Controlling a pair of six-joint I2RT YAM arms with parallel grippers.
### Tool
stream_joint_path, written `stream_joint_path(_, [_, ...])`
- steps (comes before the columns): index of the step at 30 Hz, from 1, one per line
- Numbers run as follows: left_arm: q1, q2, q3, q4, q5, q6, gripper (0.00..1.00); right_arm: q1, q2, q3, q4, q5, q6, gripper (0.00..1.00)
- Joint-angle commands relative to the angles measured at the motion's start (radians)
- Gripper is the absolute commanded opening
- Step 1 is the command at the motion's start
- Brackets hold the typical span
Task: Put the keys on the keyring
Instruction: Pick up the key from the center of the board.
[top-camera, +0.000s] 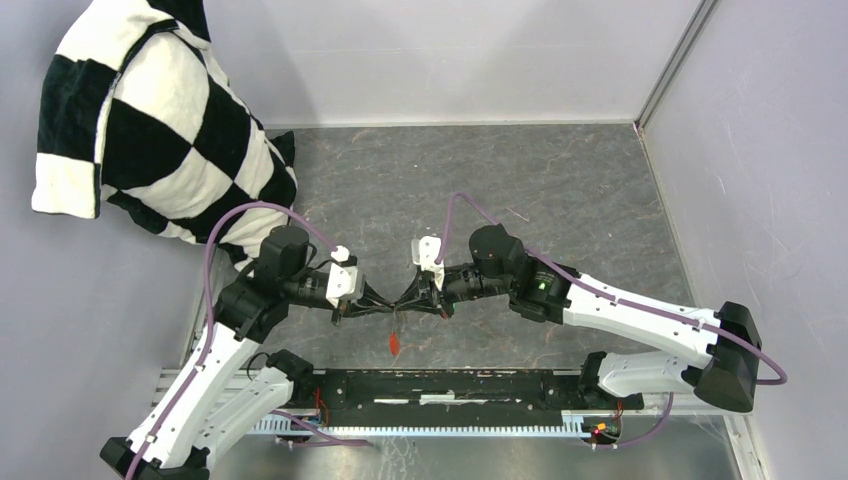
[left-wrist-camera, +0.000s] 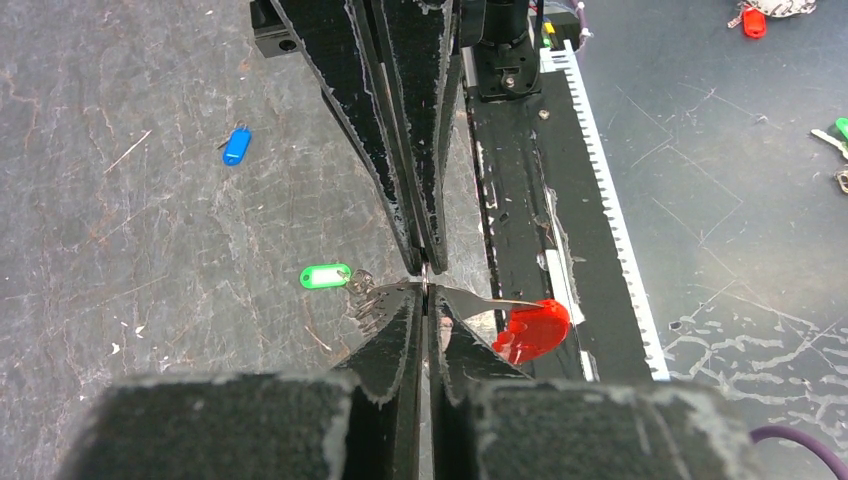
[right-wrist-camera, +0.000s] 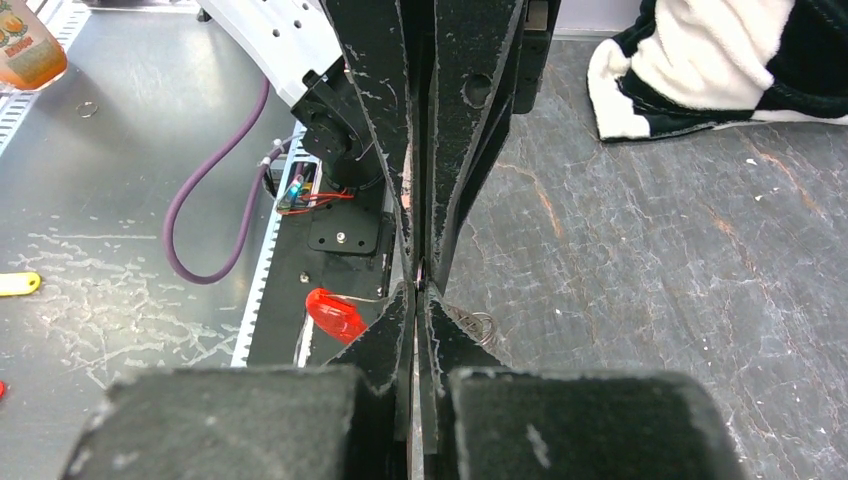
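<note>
My two grippers meet tip to tip above the table's near middle: left gripper (top-camera: 393, 304) and right gripper (top-camera: 408, 300). Both are shut, pinching the keyring (left-wrist-camera: 425, 284) between their tips. Its red tag (top-camera: 394, 343) hangs below, also visible as the red tag (left-wrist-camera: 530, 330) and the red tag (right-wrist-camera: 335, 315). The grey chain strap (left-wrist-camera: 366, 298) dangles on the far side, seen as the strap (right-wrist-camera: 478, 325). A green key (left-wrist-camera: 325, 275) sits just beside the strap; whether it touches the ring I cannot tell. A blue key (left-wrist-camera: 236, 145) lies apart on the table.
A black-and-white checkered cloth (top-camera: 150, 130) fills the back left corner. The black base rail (top-camera: 450, 390) runs along the near edge. Walls close the back and right sides. A yellow tag (right-wrist-camera: 18, 285) and an orange object (right-wrist-camera: 30, 50) lie beyond the rail.
</note>
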Motion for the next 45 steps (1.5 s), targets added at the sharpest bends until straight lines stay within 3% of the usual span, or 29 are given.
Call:
stream_joint_path(1, [-0.001,0.002,-0.01,0.019,0.012,-0.015,0.02,0.001,-0.01,0.021,0.107,-0.018,0.015,0.01])
stream_joint_path(5, [-0.001,-0.028,-0.03,0.104,-0.054,-0.095,0.02,-0.001,-0.051,-0.016,0.133,0.053,0.035,0.25])
stream_joint_path(7, [-0.001,-0.054,-0.052,0.184,-0.081,-0.181,0.02,-0.01,-0.101,-0.058,0.154,0.146,0.059,0.46])
stream_joint_path(14, [0.0,-0.069,-0.069,0.202,-0.111,-0.247,0.02,-0.048,-0.213,-0.119,0.062,0.525,0.23,0.98])
stream_joint_path(17, [0.0,-0.072,-0.065,0.198,-0.117,-0.242,0.02,-0.048,-0.212,-0.093,-0.144,0.79,0.309,0.98])
stream_joint_path(21, [0.0,-0.068,-0.061,0.206,-0.171,-0.258,0.02,-0.048,-0.198,-0.255,-0.122,0.8,0.388,0.98])
stream_joint_path(24, [0.0,-0.06,-0.047,0.18,-0.176,-0.239,0.02,-0.047,-0.126,-0.33,-0.103,0.77,0.522,0.85])
stream_joint_path(28, [0.001,-0.056,-0.031,0.141,-0.154,-0.219,0.02,-0.036,-0.047,-0.447,0.12,0.722,0.623,0.86])
stream_joint_path(36, [0.001,-0.069,-0.008,0.094,-0.14,-0.187,0.02,-0.012,0.083,-0.396,0.178,0.81,0.661,0.71])
stream_joint_path(45, [0.0,-0.083,-0.001,0.095,-0.14,-0.181,0.02,0.108,0.248,-0.281,0.066,0.997,0.778,0.63])
